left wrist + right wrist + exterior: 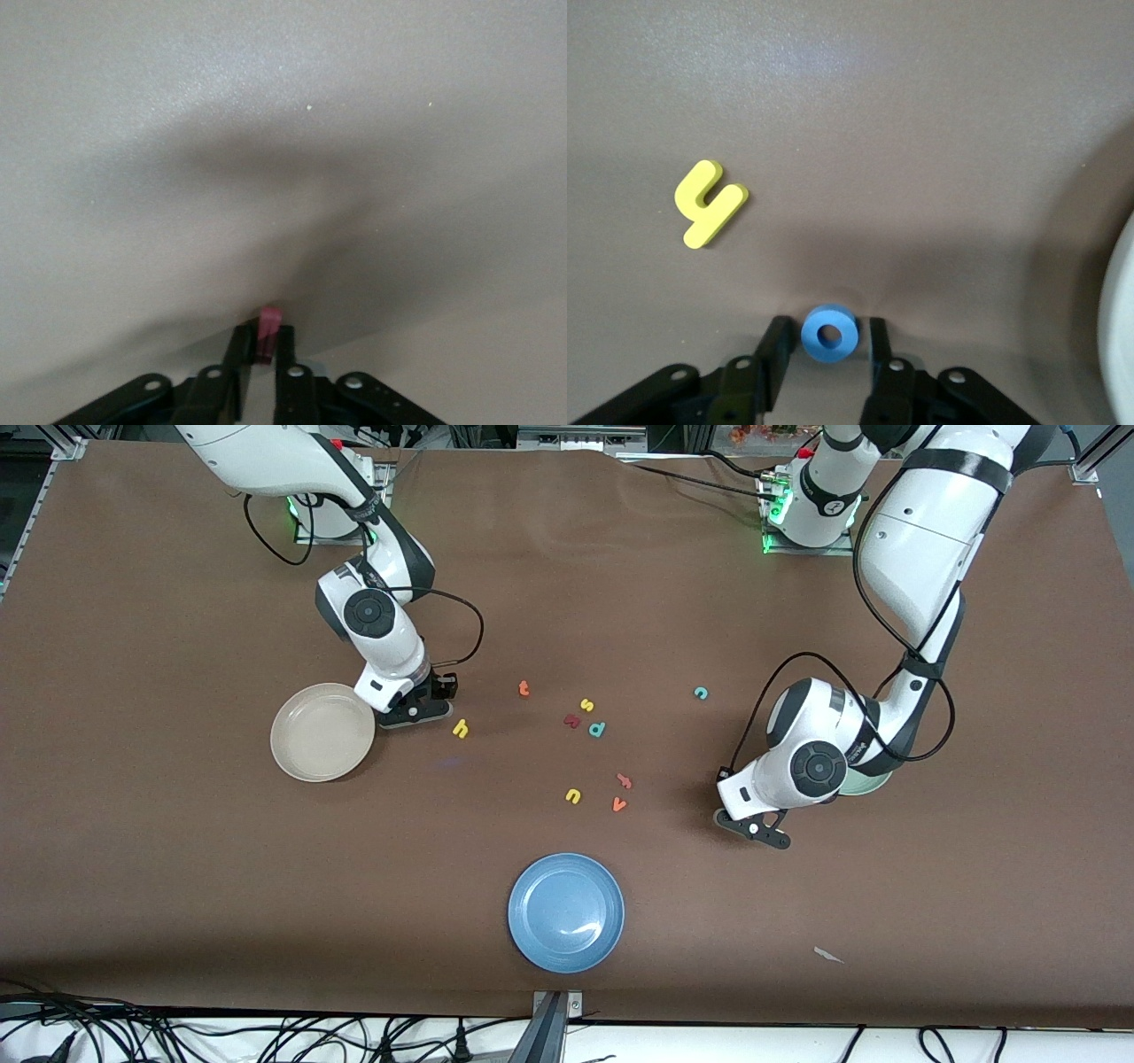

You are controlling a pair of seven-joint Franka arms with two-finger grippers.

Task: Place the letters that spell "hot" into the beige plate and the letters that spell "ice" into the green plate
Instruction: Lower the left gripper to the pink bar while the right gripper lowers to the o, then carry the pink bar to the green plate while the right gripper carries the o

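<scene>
Reaching down to the table just beside the beige plate (322, 732), the right gripper (829, 341) has its two fingers standing on either side of the blue o (829, 334), close to its rim but with a thin gap still showing, so the claw is narrow around the ring rather than clearly clamped on it. The yellow h (709, 203) lies flat on the brown table (177, 868) near that gripper, a little toward the left arm's end. The left gripper (265, 347) is low over the table beside the green plate (868, 783), which is mostly hidden under the left arm; its fingers are pinched tight on a small red i (268, 330) that sticks up between their tips. The orange t (524, 687) sits in the middle of the table, and the teal c (701, 693) lies apart from it toward the left arm's end. Between them, slightly nearer the front camera, are a yellow s (586, 705), a dark red letter (571, 721) and a teal p (597, 730) in a loose cluster. Nearer still are a yellow u (573, 796), an orange v (619, 805) and another orange letter (624, 781) just beside it. The blue plate (566, 911) rests closest to the front camera.
</scene>
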